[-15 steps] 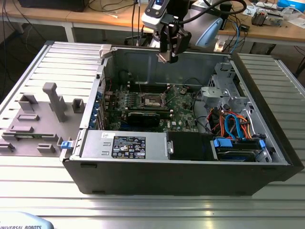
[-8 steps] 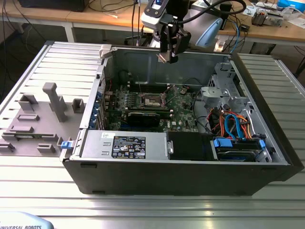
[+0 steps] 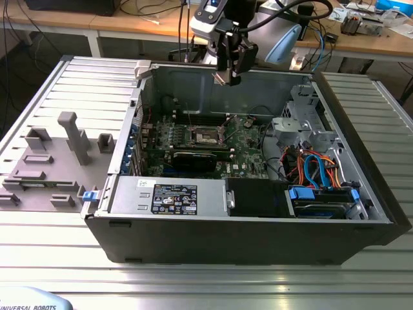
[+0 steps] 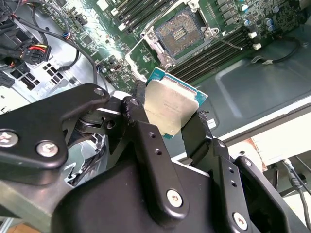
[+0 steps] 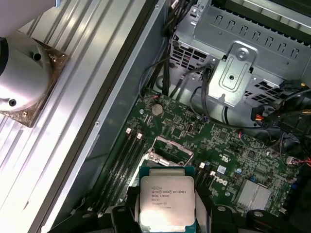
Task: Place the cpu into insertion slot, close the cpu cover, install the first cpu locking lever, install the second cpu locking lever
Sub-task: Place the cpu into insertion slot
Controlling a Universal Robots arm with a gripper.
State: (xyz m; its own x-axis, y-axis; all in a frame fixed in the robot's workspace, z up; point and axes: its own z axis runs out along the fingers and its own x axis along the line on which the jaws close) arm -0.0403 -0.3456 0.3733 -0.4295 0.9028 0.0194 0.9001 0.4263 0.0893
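Nearest me runs the ribbed aluminium table (image 3: 193,284), and on it lies the black computer case (image 3: 226,242) on its side with the panel off. Just inside the near wall sits the power supply (image 3: 171,197) with its white-and-black label, and toward the exterior view's right there is a tangle of blue and orange cables (image 3: 316,168). Out on the table at the exterior view's left stand some grey fixture blocks (image 3: 71,139), right beside the case. Deeper in lies the green motherboard (image 3: 245,155), with a long black graphics card (image 3: 193,160) along its near side and the insertion slot (image 3: 205,134) just behind that. In the second wrist view the slot's dark centre is bare and its silvery rim is plain to see, with long black memory slots (image 4: 214,53) beside it. Above the far wall of the case hangs the gripper (image 3: 227,76), its two black fingers (image 4: 141,116) clamped on opposite edges of the cpu (image 4: 167,104). The chip is up in the air, silver top facing the cameras in both wrist views, clear of the board and not in the slot. Beyond stand wooden desks (image 3: 129,22).
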